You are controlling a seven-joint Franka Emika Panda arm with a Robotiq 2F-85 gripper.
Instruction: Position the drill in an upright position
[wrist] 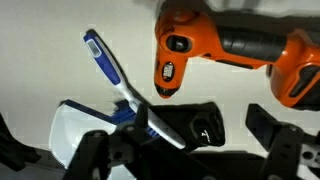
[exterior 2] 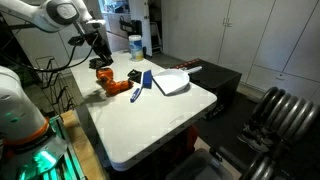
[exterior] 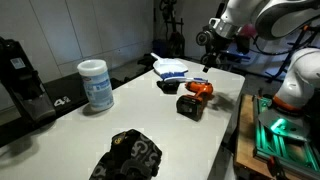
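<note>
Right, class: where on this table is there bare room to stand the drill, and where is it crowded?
The largest free patch is the bare table from the drill and dustpan out to the near edge. Another lies between the white container and the drill. It is crowded where drill, brush and dustpan lie close together.

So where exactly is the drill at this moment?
In both exterior views the drill lies on the white table near its edge, beside the blue brush and white dustpan, close below the gripper.
</note>
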